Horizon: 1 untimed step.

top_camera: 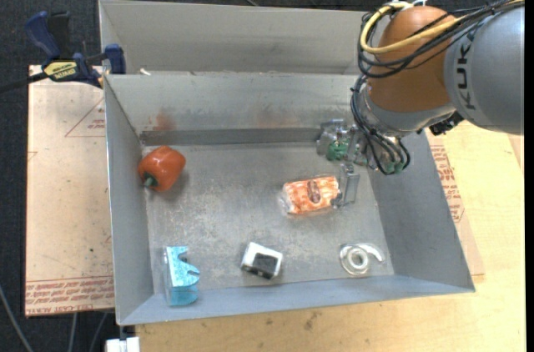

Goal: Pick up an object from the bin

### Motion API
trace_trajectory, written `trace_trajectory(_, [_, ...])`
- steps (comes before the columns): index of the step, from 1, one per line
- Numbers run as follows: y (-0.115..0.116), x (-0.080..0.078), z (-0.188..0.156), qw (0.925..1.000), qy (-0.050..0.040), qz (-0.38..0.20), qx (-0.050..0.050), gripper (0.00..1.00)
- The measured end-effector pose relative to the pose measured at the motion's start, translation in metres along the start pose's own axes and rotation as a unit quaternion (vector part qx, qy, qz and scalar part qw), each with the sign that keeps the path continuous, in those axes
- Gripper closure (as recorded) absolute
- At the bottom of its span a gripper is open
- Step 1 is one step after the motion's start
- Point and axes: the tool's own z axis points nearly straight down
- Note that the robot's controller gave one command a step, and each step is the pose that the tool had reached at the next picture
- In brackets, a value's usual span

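Observation:
My gripper (348,190) hangs low in the right half of the bin, just at the right end of an orange and white crinkled packet (310,197). The packet lies flat on the bin floor, a little right of the middle. The gripper touches or nearly touches the packet's right edge, and nothing shows held in it. A small white ring with a loose tail (359,258) lies on the floor below the gripper, near the front wall.
A red pepper-shaped toy (162,168) rests against the left wall. A light blue plastic piece (179,275) sits in the front left corner. A small white and black block (262,260) lies at the front middle. The arm with its orange cover stands over the bin's right rim.

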Motion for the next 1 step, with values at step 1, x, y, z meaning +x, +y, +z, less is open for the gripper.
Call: trace_trajectory(1, [0.0000, -0.0017, -0.0046, 1.0000, -0.0039, 0.000, 0.000, 0.00])
